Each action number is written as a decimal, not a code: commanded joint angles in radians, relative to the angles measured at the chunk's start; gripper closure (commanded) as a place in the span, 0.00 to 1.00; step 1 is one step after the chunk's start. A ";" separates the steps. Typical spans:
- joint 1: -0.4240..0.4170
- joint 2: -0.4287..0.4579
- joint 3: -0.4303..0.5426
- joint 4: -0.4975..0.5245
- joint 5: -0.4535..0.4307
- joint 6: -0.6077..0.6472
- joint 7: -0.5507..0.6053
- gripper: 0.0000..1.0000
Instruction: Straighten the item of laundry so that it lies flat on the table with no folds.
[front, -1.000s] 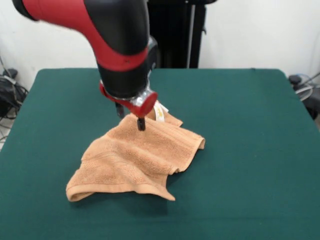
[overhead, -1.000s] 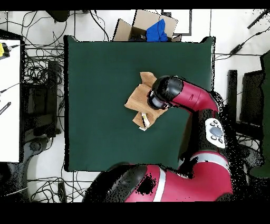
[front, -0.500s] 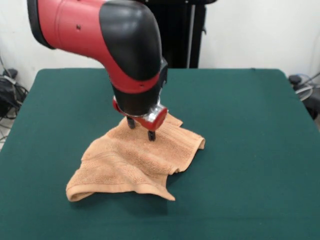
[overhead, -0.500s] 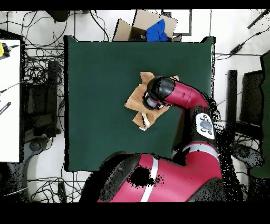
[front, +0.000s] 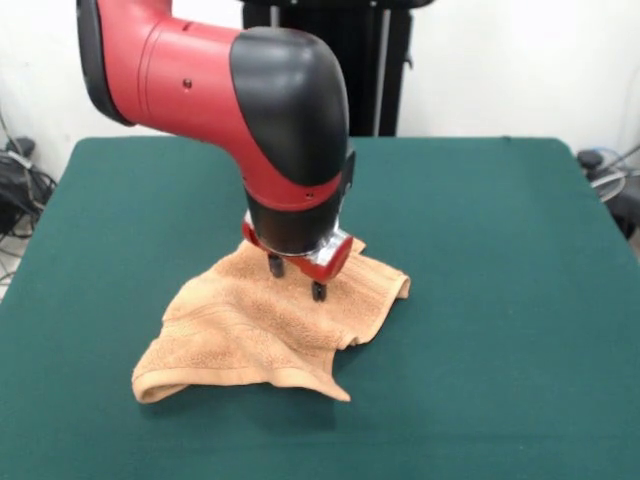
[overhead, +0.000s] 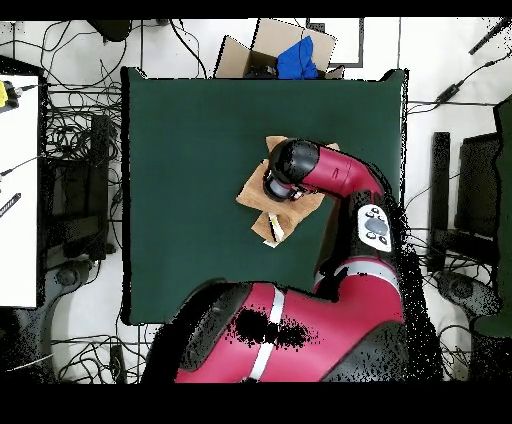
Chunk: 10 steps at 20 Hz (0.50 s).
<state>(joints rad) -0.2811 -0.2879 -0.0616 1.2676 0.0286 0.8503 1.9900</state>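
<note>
The claw (front: 297, 278) is held directly above the peach-orange hand towel (front: 260, 325), its two dark fingertips (front: 318, 291) spread apart with nothing between them, so it is released and empty. The tips are seen just over the towel's raised upper part; whether they touch the terry cloth cannot be told from the front view. The placement is judged to be a lining-up for a pinch on the bunched cloth, since that is where the layers are doubled.

The towel itself is found near the middle of the green tabletop (front: 500, 300), well apart from every edge. It is not flat: one corner toward the camera is curled under, a fold is carried along the edge beside the claw, and the far part is humped. In the overhead view the towel (overhead: 256, 190) is largely covered by the arm, and a small white tag (overhead: 274, 227) is shown at the towel's edge nearest the robot's base. The task is therefore judged to be far from done.

The arm (front: 260, 110) is brought down from above, its red and black wrist housing turned vertical over the towel, with the upper link running off toward the top left corner of the front view. In the overhead view the arm (overhead: 335, 180) is bent across the towel from the base side.
</note>
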 joint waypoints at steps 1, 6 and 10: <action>0.035 0.050 0.076 -0.026 -0.011 -0.028 0.064 0.00; 0.050 0.065 0.065 -0.043 -0.014 -0.031 0.075 0.00; 0.049 0.099 0.063 -0.080 -0.029 -0.045 0.053 0.00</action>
<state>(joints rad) -0.2539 -0.2442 -0.0615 1.2170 0.0286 0.8503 1.9900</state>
